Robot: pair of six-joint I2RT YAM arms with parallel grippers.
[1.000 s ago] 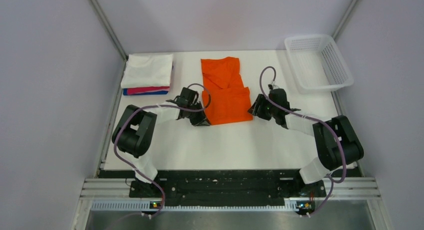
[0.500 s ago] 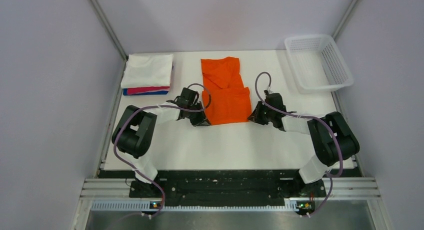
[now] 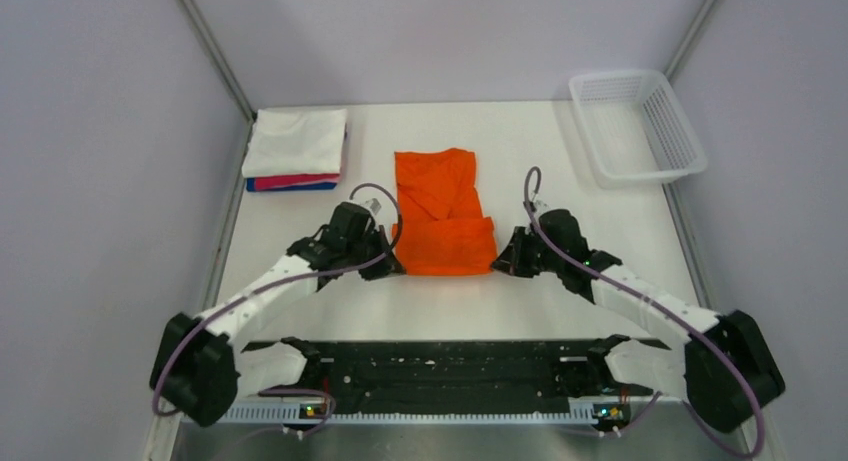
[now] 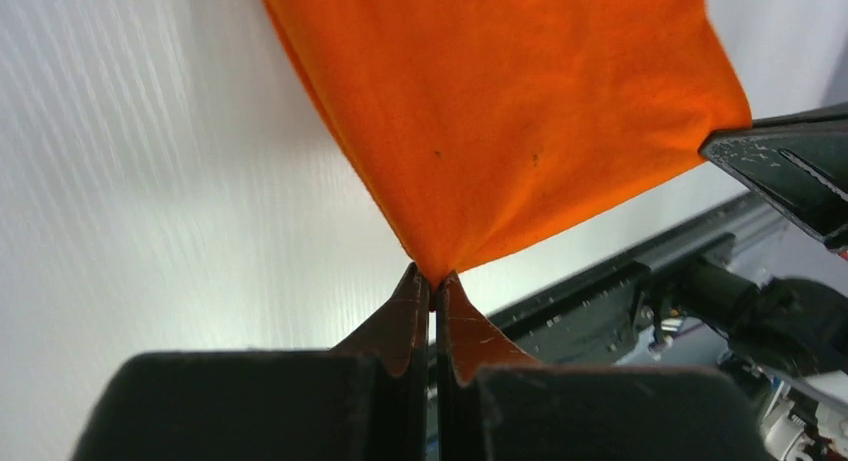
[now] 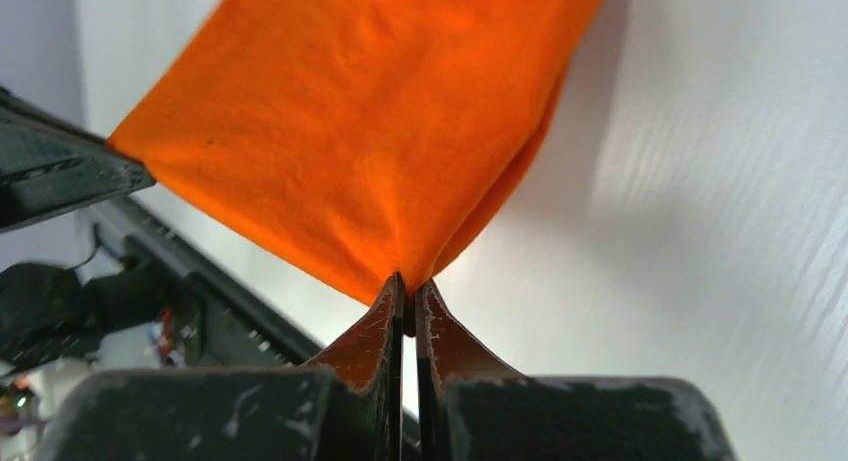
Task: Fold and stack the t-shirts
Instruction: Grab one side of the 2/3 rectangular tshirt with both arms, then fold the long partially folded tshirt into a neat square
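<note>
At the centre of the white table (image 3: 560, 301) lies the part-folded bright orange cloth t-shirt (image 3: 443, 216); left gripper (image 4: 432, 286) and right gripper (image 5: 408, 291) each clamp a near corner; mid-fold; next, probably carry both corners away evenly.

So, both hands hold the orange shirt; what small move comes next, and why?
Probably raise both near corners together and carry them to the far edge. The left hand and right hand are each shut on a near corner of the shirt, which is longer than the folded stack.
</note>
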